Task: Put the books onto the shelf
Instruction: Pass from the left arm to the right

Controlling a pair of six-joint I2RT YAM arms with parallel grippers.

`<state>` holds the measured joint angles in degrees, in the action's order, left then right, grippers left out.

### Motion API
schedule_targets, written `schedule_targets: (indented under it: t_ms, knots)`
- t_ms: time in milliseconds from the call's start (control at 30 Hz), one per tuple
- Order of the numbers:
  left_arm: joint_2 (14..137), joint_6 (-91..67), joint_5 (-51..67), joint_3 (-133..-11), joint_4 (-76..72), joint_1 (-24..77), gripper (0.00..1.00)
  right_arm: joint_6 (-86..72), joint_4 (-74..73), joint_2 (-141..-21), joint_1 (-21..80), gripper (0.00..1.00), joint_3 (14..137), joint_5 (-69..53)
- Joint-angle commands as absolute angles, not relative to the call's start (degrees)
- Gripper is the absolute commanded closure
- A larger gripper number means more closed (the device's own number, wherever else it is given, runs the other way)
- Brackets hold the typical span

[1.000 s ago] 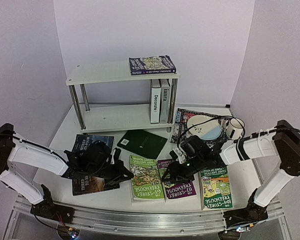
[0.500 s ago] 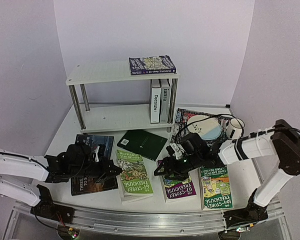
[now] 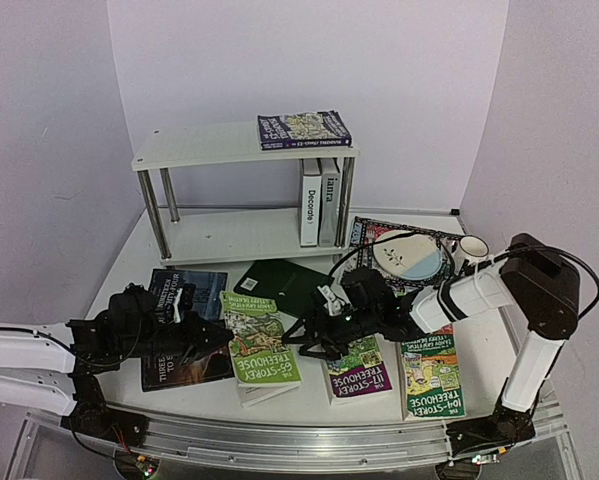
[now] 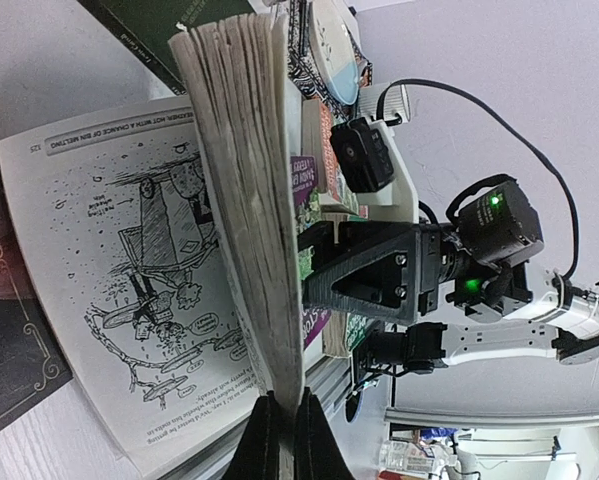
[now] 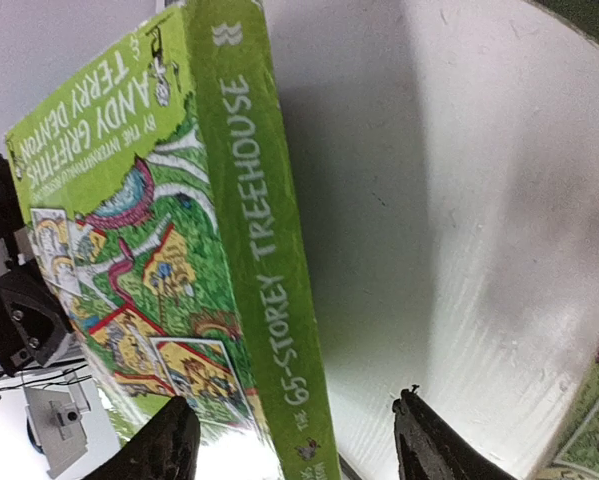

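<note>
Left gripper [image 4: 276,440]: fingers are pressed together on the long open-page edge of the green 65-Storey Treehouse book [image 3: 259,345]. The page block runs straight into the fingertips, so you can't tell whether it pinches the cover or a few pages. The book is splayed open at that gripper. One illustrated page lies flat, and the rest of the block stands up just ahead of the fingers.

Right gripper [image 5: 297,440]: fingers are apart, with the book's green spine between them. The cover-side finger overlaps the cover at the frame edge, so contact there is hard to make out. Bare table shows between the spine and the other finger.

From the top view both grippers are dark lumps on either side of the book, and you can't read the jaws there.

- The purple 117-Storey book [image 3: 362,368] lies just beside the right gripper, its far end hidden under that arm.
- The 104-Storey book [image 3: 431,375] lies farther out on the same side, its top cut off by the arm.
- The dark green book [image 3: 279,283] lies flat just beyond both grippers.
- Dark books [image 3: 184,290] sit under the left arm, mostly covered, titles unreadable.
- The shelf [image 3: 194,148] stands well beyond both grippers. One book [image 3: 303,129] lies flat on its top board. Decorate [image 3: 310,203] and ianra [image 3: 330,200] stand upright on the lower board.
</note>
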<state>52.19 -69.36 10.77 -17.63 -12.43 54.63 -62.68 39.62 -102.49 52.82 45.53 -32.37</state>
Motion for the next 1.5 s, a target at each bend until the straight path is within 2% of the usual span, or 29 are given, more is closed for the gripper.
schedule_targets:
  t_ms: [0, 133, 233, 300, 433, 567, 667, 700, 733, 833, 900, 1000, 1100, 1267, 1467]
  knots:
    - [49.47, -70.05, 10.45, -16.52, -17.14, 54.23, 1.00, -69.13, 49.64, -106.49, 53.27, 0.35, 47.39, -36.34]
    - [48.83, -70.28, 10.38, -15.53, -17.15, 54.23, 1.00, -69.92, 51.53, -108.60, 54.04, 0.38, 47.89, -36.52]
    - [48.67, -70.46, 10.39, -14.88, -17.14, 54.25, 1.00, -70.94, 53.57, -109.35, 54.51, 0.44, 48.27, -36.81]
    - [48.60, -70.41, 10.32, -14.44, -17.14, 54.23, 1.00, -71.73, 55.27, -109.56, 54.62, 0.51, 48.31, -37.16]
    - [48.99, -68.72, 9.23, -12.51, -17.13, 54.19, 1.00, -74.22, 59.97, -109.96, 54.64, 0.74, 47.96, -37.75]
    - [51.46, -67.90, 8.38, -10.46, -17.06, 54.15, 1.00, -75.55, 62.48, -110.04, 54.59, 0.89, 47.81, -38.06]
    - [53.73, -65.41, 8.60, -10.75, -16.96, 54.15, 0.99, -75.43, 62.47, -109.67, 54.62, 0.92, 47.69, -38.14]
    - [54.35, -64.81, 8.68, -10.97, -16.89, 54.15, 0.96, -75.30, 62.42, -109.48, 54.62, 0.93, 47.59, -38.09]
    - [55.04, -64.17, 8.81, -11.23, -16.86, 54.14, 0.90, -75.21, 62.36, -109.15, 54.59, 0.96, 47.45, -37.95]
    - [56.92, -61.95, 10.26, -12.38, -16.80, 54.14, 0.61, -73.72, 60.53, -107.06, 54.61, 0.99, 47.26, -37.23]
    - [57.15, -61.63, 11.39, -13.11, -16.89, 54.15, 0.47, -70.37, 55.61, -104.48, 54.60, 0.99, 47.78, -36.12]
    - [55.24, -61.93, 11.16, -13.45, -16.88, 54.14, 0.34, -62.34, 43.27, -99.39, 54.63, 1.00, 49.35, -33.00]
    - [51.41, -62.34, 10.58, -13.17, -16.95, 54.15, 0.23, -56.94, 34.88, -94.65, 54.60, 1.00, 50.74, -29.99]
    - [46.61, -62.61, 12.98, -12.69, -20.44, 54.23, 0.02, -53.96, 30.37, -90.10, 54.63, 1.00, 52.64, -28.55]
    - [45.83, -58.78, 15.33, -18.03, -21.95, 54.24, 0.00, -55.15, 29.99, -86.67, 54.59, 1.00, 56.00, -29.31]
